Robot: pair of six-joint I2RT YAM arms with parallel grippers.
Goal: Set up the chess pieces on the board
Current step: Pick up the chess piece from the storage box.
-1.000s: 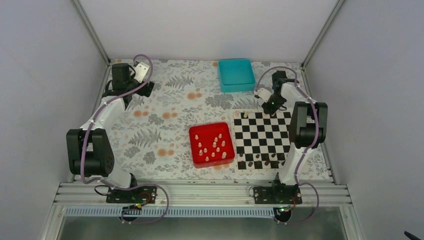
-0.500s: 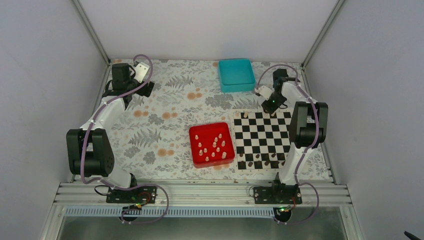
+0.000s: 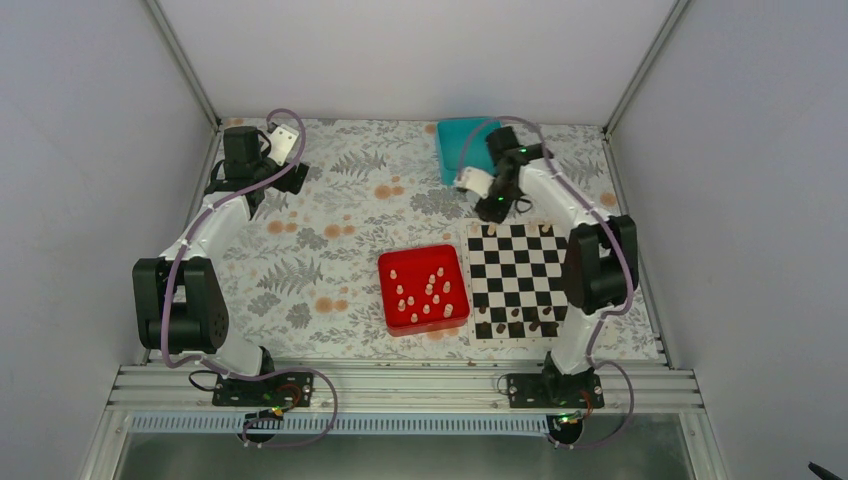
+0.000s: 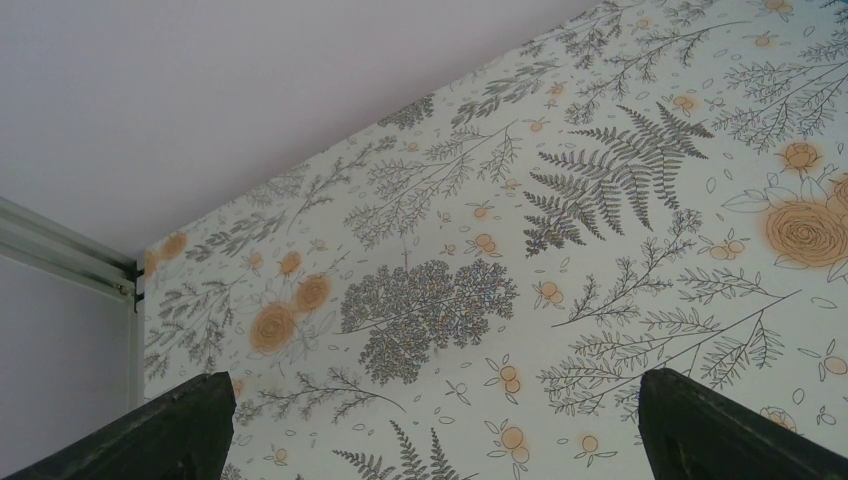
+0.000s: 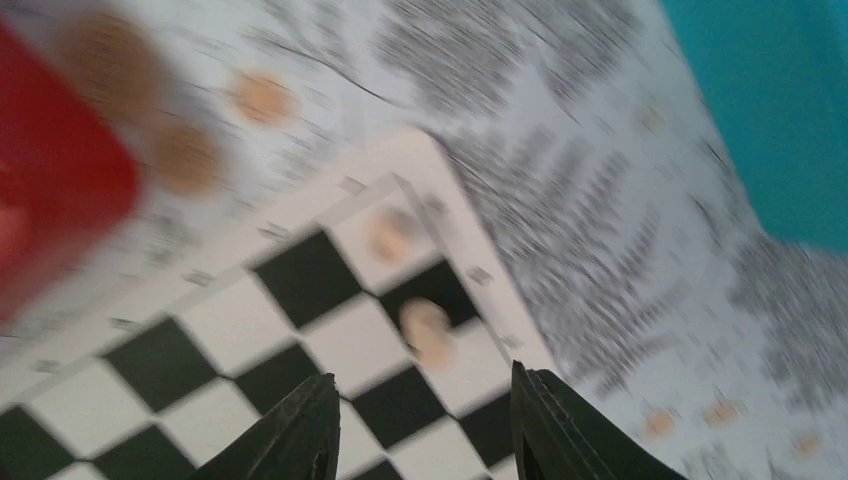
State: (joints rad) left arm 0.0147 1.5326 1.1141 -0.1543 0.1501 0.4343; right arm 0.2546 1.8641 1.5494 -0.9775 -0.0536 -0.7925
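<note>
Your flat checkered board (image 3: 520,262) lies at near right, beside the glossy red tray (image 3: 383,285) of small cream pieces (image 3: 428,290). The right wrist view is motion-blurred, so two pieces smear on corner squares. Note that the right gripper (image 5: 415,440), jaws parted and empty, has swung left to the board's far-left corner. The left gripper (image 4: 430,440) gapes wide over the floral cloth (image 4: 440,300).

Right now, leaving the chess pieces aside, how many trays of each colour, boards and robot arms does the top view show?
Red tray: 1
Teal tray: 1
Chessboard: 1
Robot arms: 2 (left arm, right arm)
Total: 5
</note>
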